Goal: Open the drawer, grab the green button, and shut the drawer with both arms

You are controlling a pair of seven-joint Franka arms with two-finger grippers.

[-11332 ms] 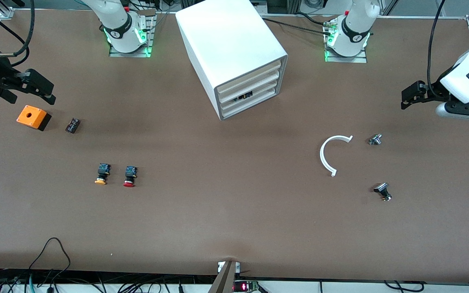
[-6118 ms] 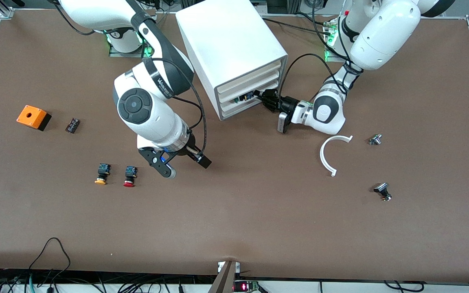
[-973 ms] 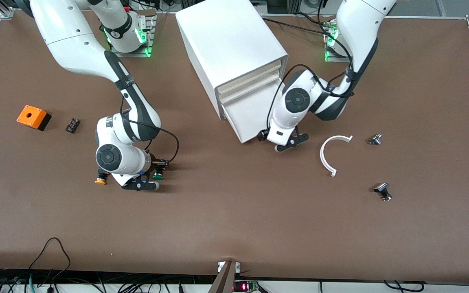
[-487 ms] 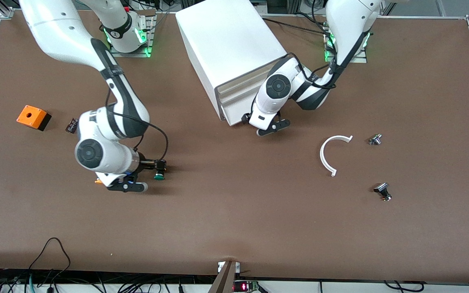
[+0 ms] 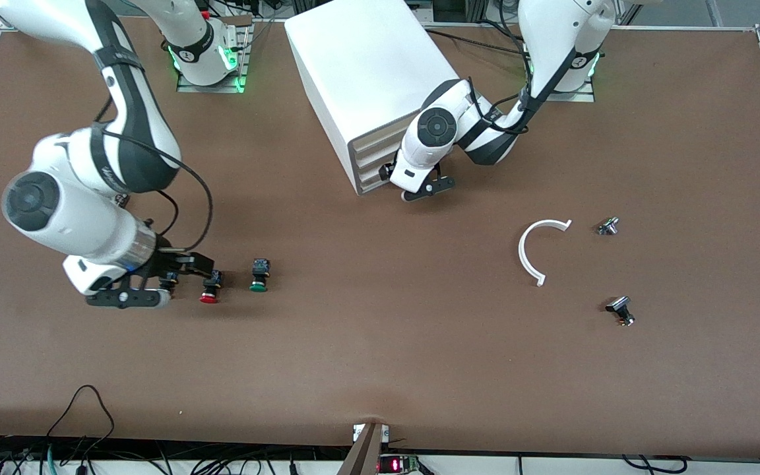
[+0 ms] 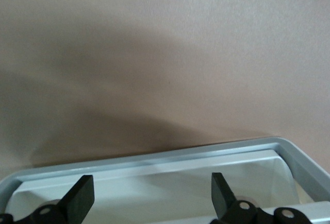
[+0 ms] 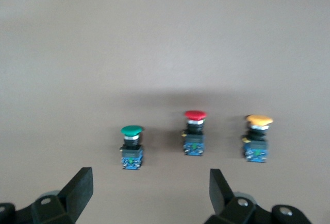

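Button with green cap is seen lying free on the table, beside the red button and toward the left arm's end from it; the yellow button completes the row. Right gripper is held over the yellow button, fingers spread wide and empty. Drawer is shut flush in the cabinet. Left gripper is placed at the cabinet's front, fingers wide apart, nothing gripped.
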